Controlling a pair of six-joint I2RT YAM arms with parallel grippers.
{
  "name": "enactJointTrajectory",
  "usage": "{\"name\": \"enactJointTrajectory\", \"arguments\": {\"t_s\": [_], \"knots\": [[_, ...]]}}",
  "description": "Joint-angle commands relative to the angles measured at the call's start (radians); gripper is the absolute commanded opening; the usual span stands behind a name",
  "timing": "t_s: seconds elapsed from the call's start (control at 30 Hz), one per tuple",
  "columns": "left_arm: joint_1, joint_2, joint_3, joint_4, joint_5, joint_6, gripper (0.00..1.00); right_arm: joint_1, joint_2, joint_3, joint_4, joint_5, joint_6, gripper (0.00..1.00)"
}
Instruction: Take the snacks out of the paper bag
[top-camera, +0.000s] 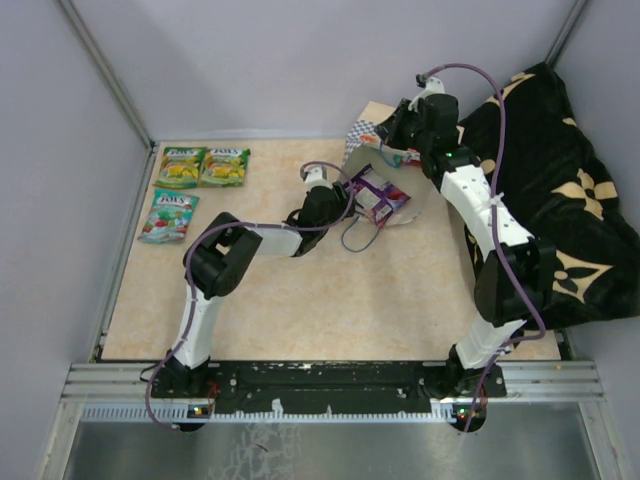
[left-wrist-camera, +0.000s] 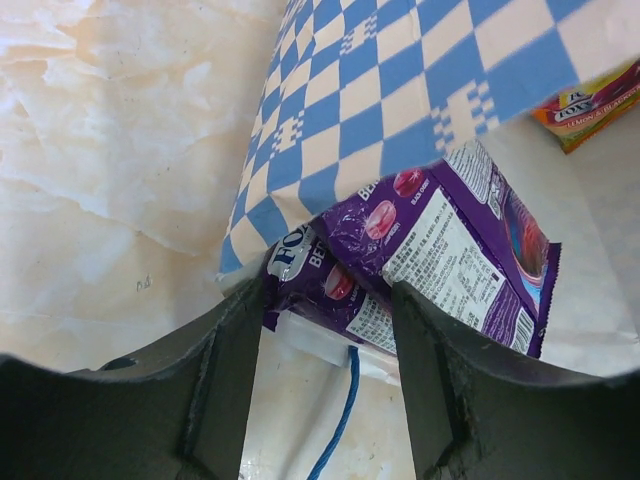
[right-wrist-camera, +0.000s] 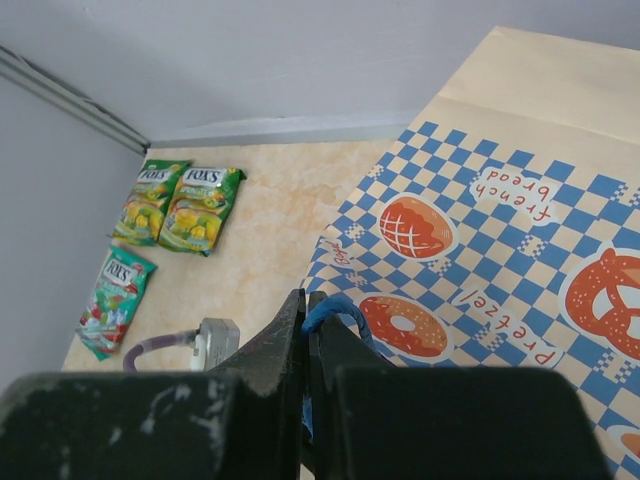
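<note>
A: Which step is this?

B: Mid-unload, I'd say. A pair of green pouches (top-camera: 180, 167) & a teal pouch (top-camera: 168, 215) are lying out on the table (top-camera: 300, 300), far-left corner. The paper bag (top-camera: 362, 135) is lying at the back, mouth facing the L arm, w/ two purple pouches (left-wrist-camera: 450, 250) sticking out.

A: L gripper?

B: The L gripper (left-wrist-camera: 325, 300) is standing part open, fingers straddling the nearer purple pouch (left-wrist-camera: 310, 285). Can't tell if the pads are touching it. Nothing is looking clamped.

A: And R?

B: The R gripper (right-wrist-camera: 307, 300) is pinching the blue cord handle (right-wrist-camera: 330, 312), jaws fully together on it. It's prob. lifting the bag's upper side so the mouth is gaping.

A: Next move?

B: Prob. L is needing to close on that pouch, then draw it back toward the others w/o snagging the loose blue cord (left-wrist-camera: 340, 420) lying beneath. An orange-red pouch (left-wrist-camera: 590, 100) is showing deeper in, so more to go.

A: Arm poses?

B: The L arm is bending at the elbow near its base, forearm running low & right to the mouth. The R arm is reaching up the right side & folding over, wrist hanging above the bag, beside the black cloth (top-camera: 560, 190).
</note>
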Motion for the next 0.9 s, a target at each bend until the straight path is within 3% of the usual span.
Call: {"name": "enactJointTrajectory", "arguments": {"t_s": [0.0, 0.6, 0.87], "knots": [[0.009, -0.036, 0.001, 0.005, -0.021, -0.012, 0.60, -0.010, -0.002, 0.009, 0.067, -0.009, -0.005, 0.00], [0.035, 0.058, 0.173, -0.045, 0.014, -0.010, 0.61, -0.010, -0.012, 0.007, 0.060, 0.003, -0.021, 0.00], [0.038, 0.036, 0.136, -0.063, 0.004, -0.007, 0.60, -0.010, -0.010, 0.006, 0.064, 0.002, -0.020, 0.00]]}}
